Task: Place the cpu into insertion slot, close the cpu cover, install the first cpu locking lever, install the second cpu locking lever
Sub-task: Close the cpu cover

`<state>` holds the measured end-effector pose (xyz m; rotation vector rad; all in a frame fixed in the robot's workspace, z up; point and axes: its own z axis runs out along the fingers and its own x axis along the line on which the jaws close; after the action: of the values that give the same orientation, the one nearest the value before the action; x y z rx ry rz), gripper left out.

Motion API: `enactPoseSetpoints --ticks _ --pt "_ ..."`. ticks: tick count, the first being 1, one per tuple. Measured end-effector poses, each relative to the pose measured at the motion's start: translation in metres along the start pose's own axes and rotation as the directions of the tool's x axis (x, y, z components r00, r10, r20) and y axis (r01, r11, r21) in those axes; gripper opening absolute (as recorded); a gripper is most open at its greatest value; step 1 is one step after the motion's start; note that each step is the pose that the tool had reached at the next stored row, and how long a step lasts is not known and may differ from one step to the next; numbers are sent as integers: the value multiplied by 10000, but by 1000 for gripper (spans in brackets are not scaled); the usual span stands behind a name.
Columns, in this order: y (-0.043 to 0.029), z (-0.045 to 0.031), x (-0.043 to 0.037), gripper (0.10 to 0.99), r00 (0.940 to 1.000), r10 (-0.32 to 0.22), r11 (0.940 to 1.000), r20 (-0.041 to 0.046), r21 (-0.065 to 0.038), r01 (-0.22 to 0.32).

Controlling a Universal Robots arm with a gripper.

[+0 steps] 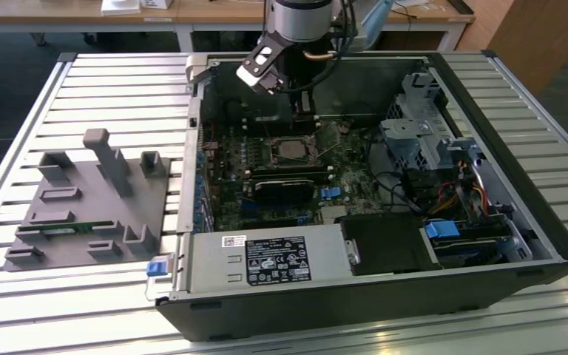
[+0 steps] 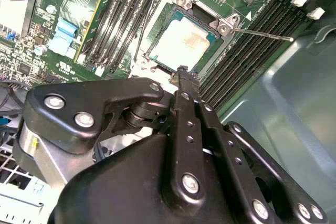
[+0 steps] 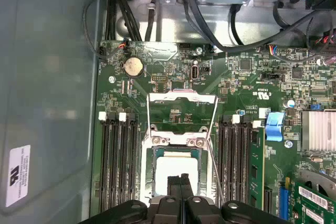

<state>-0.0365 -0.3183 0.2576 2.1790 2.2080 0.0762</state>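
Item 1: computer case (image 1: 535, 196), open-topped. It holds the motherboard (image 3: 241, 85), power supply (image 1: 264, 260) and cables.

Item 2: cpu (image 3: 169, 167), seated in the insertion slot (image 3: 151, 178), with memory slots (image 3: 119, 166) on both sides.

Item 3: cpu cover (image 3: 181, 97), swung open off the slot. One lever (image 2: 262, 34) juts free.

Item 4: my gripper (image 3: 180, 178), fingers pressed together and holding nothing, over the cpu.

Item 5: grey fixture (image 1: 86, 211), outside the case at the exterior view's left.

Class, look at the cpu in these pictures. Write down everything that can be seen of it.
The cpu is a small flat square chip with a pale silvery metal top. It lies flat in the insertion slot on the green board, between rows of black memory slots. The cpu cover stands open, so the chip's top is bare. The gripper, shut, hangs over one edge; whether it touches cannot be told.
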Motion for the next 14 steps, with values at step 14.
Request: enactPoseSetpoints --ticks 14 --pt "9 -138 1 106 10000 0 10000 -2 1 0"
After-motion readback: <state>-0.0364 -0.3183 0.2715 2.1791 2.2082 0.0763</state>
